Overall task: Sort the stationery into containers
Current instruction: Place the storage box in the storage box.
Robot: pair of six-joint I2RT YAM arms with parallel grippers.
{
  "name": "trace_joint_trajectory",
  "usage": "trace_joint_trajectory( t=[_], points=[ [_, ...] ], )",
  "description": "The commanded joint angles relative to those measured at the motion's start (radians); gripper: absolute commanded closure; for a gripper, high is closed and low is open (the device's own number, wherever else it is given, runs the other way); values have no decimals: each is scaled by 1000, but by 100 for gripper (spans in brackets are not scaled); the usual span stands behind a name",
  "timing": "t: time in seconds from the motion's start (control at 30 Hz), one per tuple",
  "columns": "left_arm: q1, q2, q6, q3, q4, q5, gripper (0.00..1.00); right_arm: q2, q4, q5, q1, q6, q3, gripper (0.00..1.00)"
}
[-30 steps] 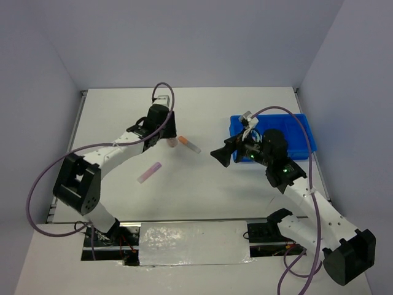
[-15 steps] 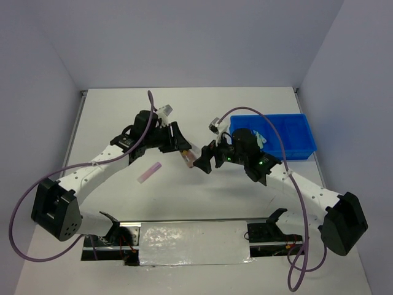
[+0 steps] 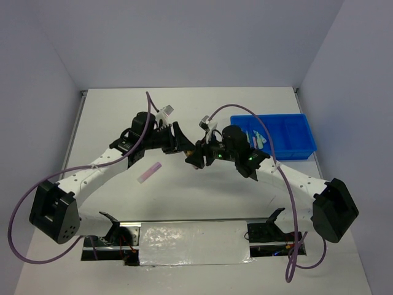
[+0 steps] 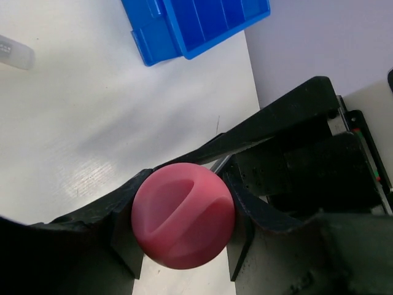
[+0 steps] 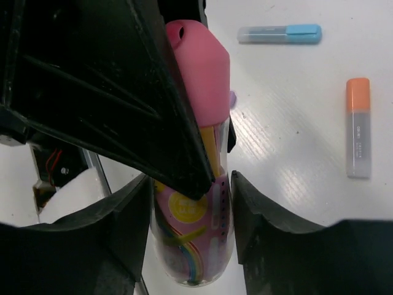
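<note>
Setup's basically a box: white table (image 3: 184, 107) w/ three plain walls tight around it. Back wall (image 3: 196, 37) stands right at the table's far edge. Left wall (image 3: 31, 98) and right wall (image 3: 359, 86) run along the table's sides, all pale lilac-grey. Thin metal rail (image 3: 75, 132) goes down the table's left edge, w/ a small bracket (image 3: 82, 93) at the table's far left corner. Along the table's near edge there's a shiny foil-ish strip (image 3: 193, 236) catching glare, white panel (image 3: 55, 270) on the near side of that. Light's soft & even, shadows on the tabletop are faint. Up close the tabletop shows fine streaks + a slight sheen.
</note>
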Motion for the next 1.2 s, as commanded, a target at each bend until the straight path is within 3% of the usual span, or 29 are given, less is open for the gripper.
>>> trace_joint_trajectory(
  t=[0.0,0.03,0.07,0.13,0.27,0.37,0.4,0.6,0.73,0.9,1.03,1.17],
  points=[
    [-4,-1,-6,91,24,-15,63,-20,86,33,2,17,2,97],
    [-3,2,2,116,-22,-47,43,-28,82,68,0,22,-18,100],
    [-1,5,26,144,-98,-129,1,-41,76,111,-9,23,-26,100],
    [11,13,51,254,-209,-231,1,-46,20,145,-34,11,-27,100],
    [50,-16,86,443,-508,-603,1,-28,-115,332,-159,-26,-11,100],
    [63,-111,149,489,-620,-701,1,12,-249,447,-329,-62,37,100],
    [63,-145,163,463,-636,-711,1,43,-311,558,-393,-79,80,100],
    [63,-354,230,261,-674,-666,1,123,-393,858,-535,-252,238,100],
    [63,-430,298,192,-752,-658,1,234,-477,877,-674,-288,387,100],
    [63,-496,345,136,-757,-662,1,372,-559,921,-698,-360,529,100],
    [63,-515,397,126,-774,-687,1,393,-565,876,-699,-359,531,98],
    [63,-518,420,104,-780,-762,1,414,-560,888,-698,-349,502,83]
  ],
)
